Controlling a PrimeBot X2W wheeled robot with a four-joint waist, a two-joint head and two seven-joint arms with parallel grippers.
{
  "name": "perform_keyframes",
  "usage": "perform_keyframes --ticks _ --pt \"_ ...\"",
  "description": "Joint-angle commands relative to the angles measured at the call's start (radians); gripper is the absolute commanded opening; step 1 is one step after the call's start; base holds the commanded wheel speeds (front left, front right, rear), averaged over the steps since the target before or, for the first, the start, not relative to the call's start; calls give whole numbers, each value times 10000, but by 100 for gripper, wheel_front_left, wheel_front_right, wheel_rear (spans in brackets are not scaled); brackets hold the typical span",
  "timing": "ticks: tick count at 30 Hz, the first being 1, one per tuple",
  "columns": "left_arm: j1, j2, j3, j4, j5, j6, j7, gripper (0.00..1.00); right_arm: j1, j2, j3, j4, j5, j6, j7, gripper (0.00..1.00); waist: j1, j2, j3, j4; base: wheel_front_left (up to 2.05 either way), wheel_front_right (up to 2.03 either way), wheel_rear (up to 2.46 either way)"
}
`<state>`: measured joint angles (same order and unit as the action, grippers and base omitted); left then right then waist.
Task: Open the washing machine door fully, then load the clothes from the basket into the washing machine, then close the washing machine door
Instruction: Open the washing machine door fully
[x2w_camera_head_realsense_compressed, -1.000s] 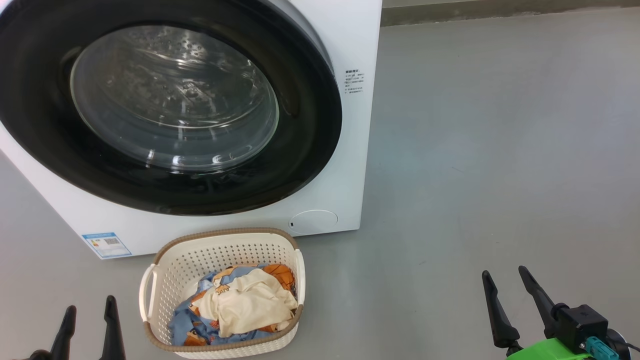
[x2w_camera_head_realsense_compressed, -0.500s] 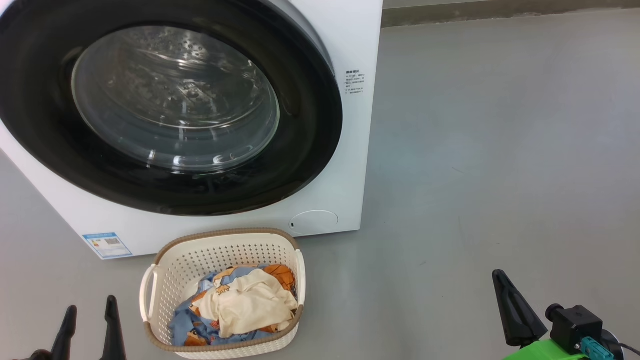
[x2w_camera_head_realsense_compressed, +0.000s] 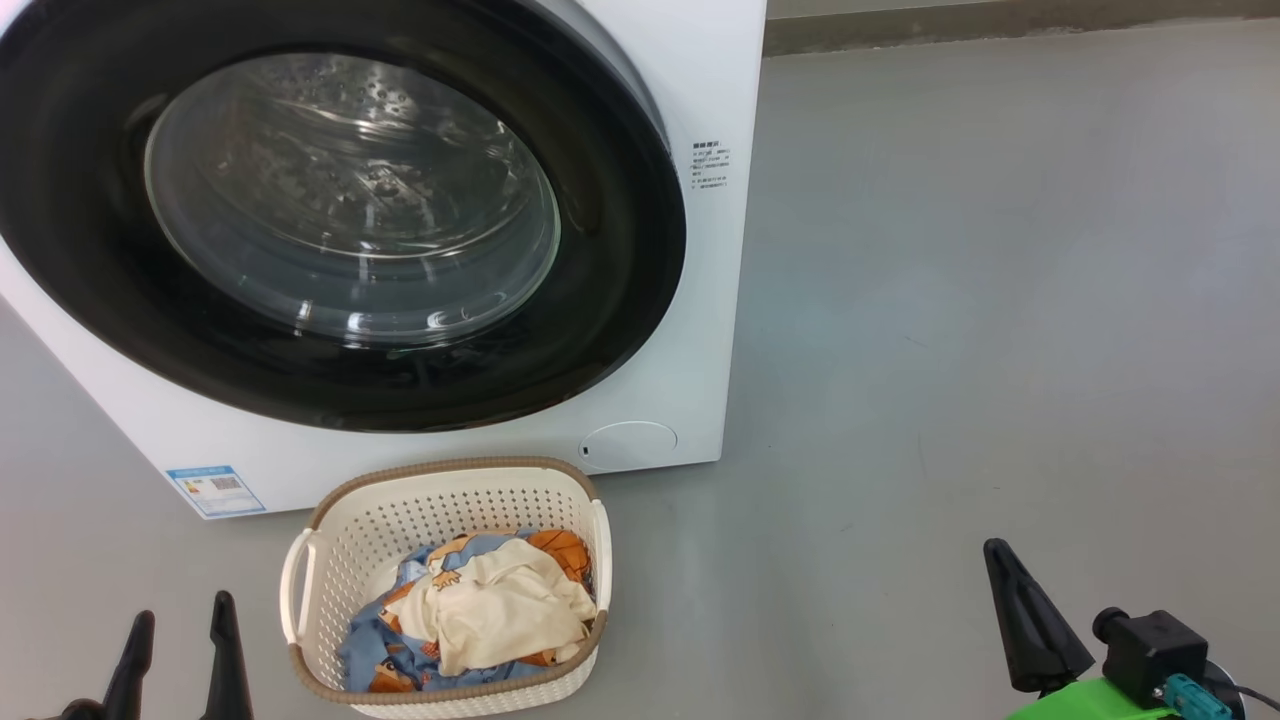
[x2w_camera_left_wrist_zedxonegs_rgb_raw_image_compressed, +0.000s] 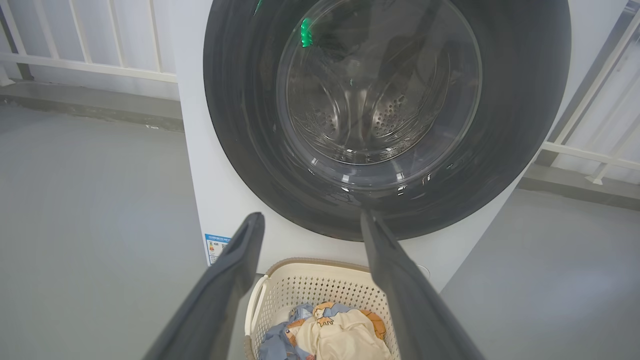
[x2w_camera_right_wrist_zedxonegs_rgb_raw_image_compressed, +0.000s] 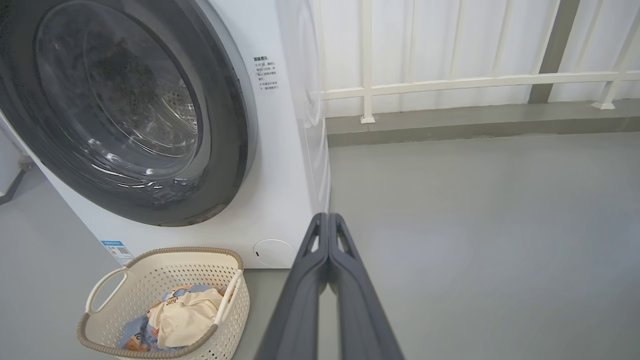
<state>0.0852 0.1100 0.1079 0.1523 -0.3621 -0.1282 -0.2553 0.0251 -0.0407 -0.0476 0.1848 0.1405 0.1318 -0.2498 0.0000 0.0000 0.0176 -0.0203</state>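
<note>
Basket (x2w_camera_head_realsense_compressed: 450, 466) lies lengthwise along washing machine (x2w_camera_head_realsense_compressed: 705, 300); left tool (x2w_camera_head_realsense_compressed: 183, 606) wide, right tool (x2w_camera_right_wrist_zedxonegs_rgb_raw_image_compressed: 328, 217) closed.

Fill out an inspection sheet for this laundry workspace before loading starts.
Surface: grey floor, bare.
Job's things: washing machine door closed on the white washing machine; basket on the floor in front of it, not touching it; clothes inside the basket, cream piece on top of blue printed fabric.
Clutter: nothing seen.
Grippers: left gripper open and empty, to the basket's left; right gripper shut and empty, over bare floor.
Cables: dark cable leaving a teal connector at the right wrist.
Surroundings: white railing and a low kerb behind the machine.
</note>
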Motion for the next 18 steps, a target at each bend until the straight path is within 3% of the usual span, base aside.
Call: perform_keyframes --ticks 1,7,13,18 --pt "-112 139 333 -296 67 -25 -65 100 -160 -95 250 -249 195 -11 -120 0 0 0 2 2 0 0 0" --pt "-76 154 385 -298 14 -25 -65 100 -223 -95 -125 -300 2058 -11 -120 0 0 0 23 -12 0 0 0" --pt "104 83 465 -456 -53 -25 -65 100 -386 -95 -1070 -74 5742 -11 -120 0 0 0 72 -24 0 0 0" --pt "188 69 502 -546 -120 -25 -65 100 -762 -95 -2190 929 9121 -11 -120 0 0 0 200 0 0 0 0"
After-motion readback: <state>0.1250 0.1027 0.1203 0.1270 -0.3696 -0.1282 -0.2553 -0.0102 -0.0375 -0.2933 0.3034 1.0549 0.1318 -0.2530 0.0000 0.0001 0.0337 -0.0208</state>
